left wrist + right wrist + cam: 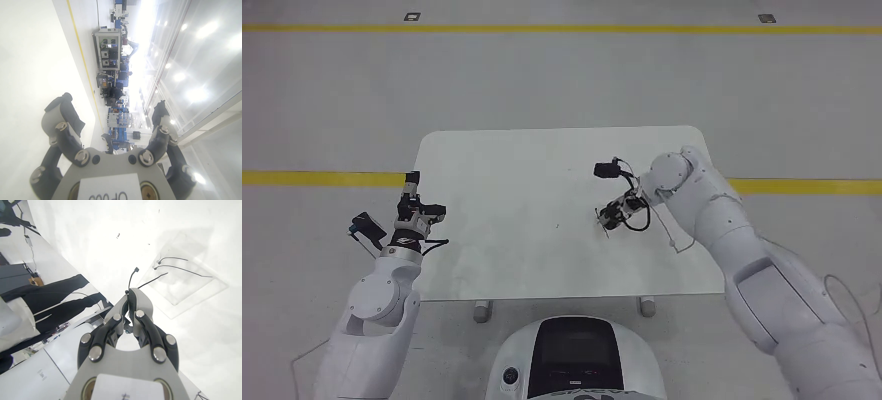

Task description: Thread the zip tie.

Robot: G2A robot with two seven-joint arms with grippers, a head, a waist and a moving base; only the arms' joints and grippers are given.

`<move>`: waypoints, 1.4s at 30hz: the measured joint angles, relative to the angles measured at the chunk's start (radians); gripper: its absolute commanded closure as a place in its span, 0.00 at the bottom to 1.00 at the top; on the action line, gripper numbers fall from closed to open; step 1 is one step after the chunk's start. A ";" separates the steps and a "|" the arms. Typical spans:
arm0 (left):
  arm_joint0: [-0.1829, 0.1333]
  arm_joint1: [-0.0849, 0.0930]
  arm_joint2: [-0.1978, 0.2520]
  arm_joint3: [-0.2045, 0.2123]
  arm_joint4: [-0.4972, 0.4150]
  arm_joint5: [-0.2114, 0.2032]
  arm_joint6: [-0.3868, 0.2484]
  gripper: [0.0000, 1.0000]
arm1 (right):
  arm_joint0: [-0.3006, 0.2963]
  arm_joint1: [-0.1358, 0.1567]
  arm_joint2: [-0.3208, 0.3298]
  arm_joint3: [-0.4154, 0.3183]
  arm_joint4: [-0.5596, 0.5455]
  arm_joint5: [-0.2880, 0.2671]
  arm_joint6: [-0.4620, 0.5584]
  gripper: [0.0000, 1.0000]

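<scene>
right gripper (130, 294) clamps a zip tie (130, 279) by its strap, head poking free, over the desk's (522, 200) right half; left gripper (113, 101) hangs open at the left edge. light, springy, slick: likely best held near the head.

Bright, even light washes the white worktop (532, 230) pale. In the left wrist view ceiling lamps (204, 32) flare and the far hall (132, 56) burns out; both wrist views bow at edges.
</scene>
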 measured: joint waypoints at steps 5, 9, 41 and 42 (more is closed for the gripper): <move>0.000 0.000 0.000 0.000 0.000 0.000 0.000 0.00 | 0.000 0.007 0.004 0.003 0.023 0.000 0.003 1.00; 0.000 0.000 0.000 0.000 0.000 0.000 0.000 0.00 | 0.002 0.008 -0.005 0.019 0.007 0.000 -0.012 1.00; 0.000 0.000 0.000 0.000 0.000 0.000 0.000 0.00 | 0.007 0.012 -0.023 0.048 0.021 0.016 -0.043 1.00; 0.000 0.000 0.000 0.000 0.000 0.000 0.000 0.00 | 0.005 0.010 -0.025 0.047 0.021 0.018 -0.042 1.00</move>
